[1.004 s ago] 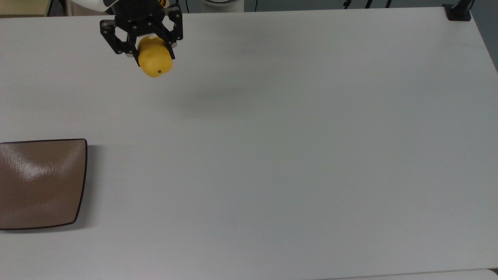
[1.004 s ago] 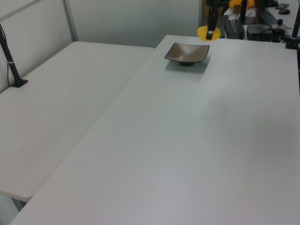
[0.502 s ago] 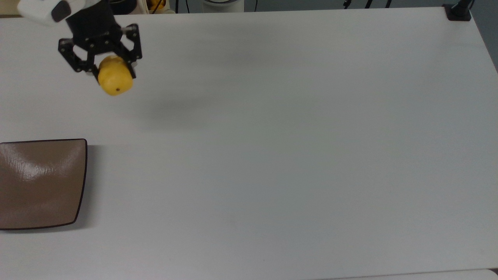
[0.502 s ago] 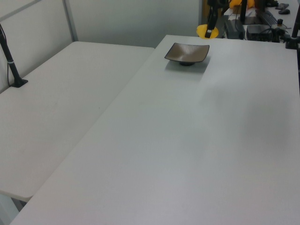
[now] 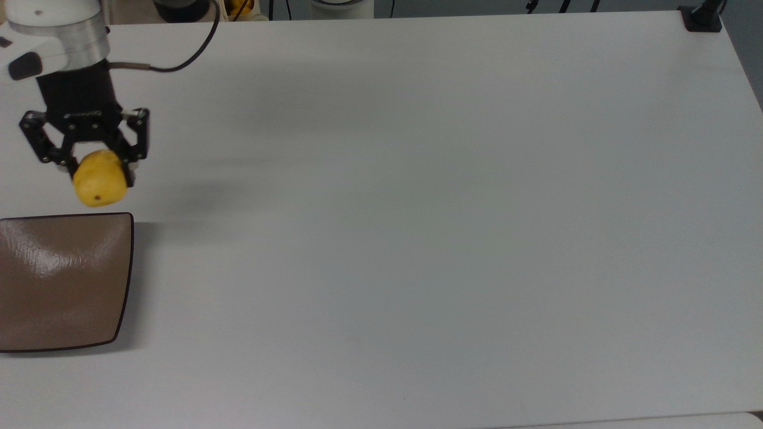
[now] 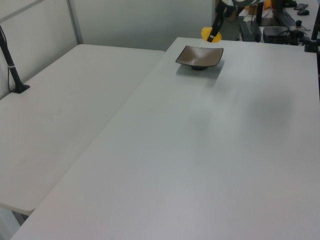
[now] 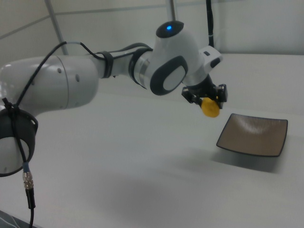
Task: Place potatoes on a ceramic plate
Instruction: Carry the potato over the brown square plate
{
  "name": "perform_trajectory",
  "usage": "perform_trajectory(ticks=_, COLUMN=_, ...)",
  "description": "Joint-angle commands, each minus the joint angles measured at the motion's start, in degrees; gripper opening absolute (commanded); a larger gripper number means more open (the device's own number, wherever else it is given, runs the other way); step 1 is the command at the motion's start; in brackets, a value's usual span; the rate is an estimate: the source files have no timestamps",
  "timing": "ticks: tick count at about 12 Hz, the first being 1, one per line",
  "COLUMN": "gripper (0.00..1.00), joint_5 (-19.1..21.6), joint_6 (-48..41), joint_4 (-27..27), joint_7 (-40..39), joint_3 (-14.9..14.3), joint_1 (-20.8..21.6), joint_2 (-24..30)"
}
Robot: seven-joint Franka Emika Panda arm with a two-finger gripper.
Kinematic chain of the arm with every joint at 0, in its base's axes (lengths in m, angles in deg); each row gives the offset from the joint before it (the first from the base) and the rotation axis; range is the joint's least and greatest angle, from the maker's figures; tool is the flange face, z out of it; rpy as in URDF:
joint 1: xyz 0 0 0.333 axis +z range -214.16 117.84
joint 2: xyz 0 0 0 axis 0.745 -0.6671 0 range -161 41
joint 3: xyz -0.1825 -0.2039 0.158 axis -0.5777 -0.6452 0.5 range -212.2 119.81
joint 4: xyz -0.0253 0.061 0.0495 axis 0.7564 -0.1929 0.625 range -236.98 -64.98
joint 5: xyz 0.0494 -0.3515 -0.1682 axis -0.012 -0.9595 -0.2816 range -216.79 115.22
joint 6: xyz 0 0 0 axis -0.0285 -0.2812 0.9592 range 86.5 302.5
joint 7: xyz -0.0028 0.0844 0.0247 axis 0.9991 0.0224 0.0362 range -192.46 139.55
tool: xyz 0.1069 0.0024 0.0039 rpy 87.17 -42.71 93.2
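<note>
Gripping item: gripper, fingers clamped on the potato, is holding it clear above the white table. Yellow potato, one dark spot, is hanging just past the ceramic plate rim at the plate's 12 o'clock in the top view. Plate is lying bare, brown, glossy.

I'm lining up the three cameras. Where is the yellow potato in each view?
Top view: potato at far left, held in the gripper, just above the brown plate.
Left view: potato at top, right of centre, just behind the plate.
Right view: potato right of centre, left of the plate.
Shared landmark: the plate.
</note>
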Motion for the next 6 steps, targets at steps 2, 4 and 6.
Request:
perform_trajectory(ticks=2, gripper=0.06, joint_5=1.3, joint_6=11.7, joint_4=2.9, joint_7=-1.2, joint_3=-1.8, joint_1=-0.9, joint_2=-7.3)
perform_trajectory(ticks=4, gripper=0.06, joint_5=1.3, joint_6=14.6, joint_4=5.7, joint_7=-1.2, joint_3=-1.8, joint_1=-1.4, joint_2=-11.2)
perform_trajectory(ticks=6, gripper=0.07, joint_5=1.2, joint_6=16.7, joint_4=8.7, joint_7=-1.3, joint_3=-1.9, joint_1=-1.7, joint_2=-15.0)
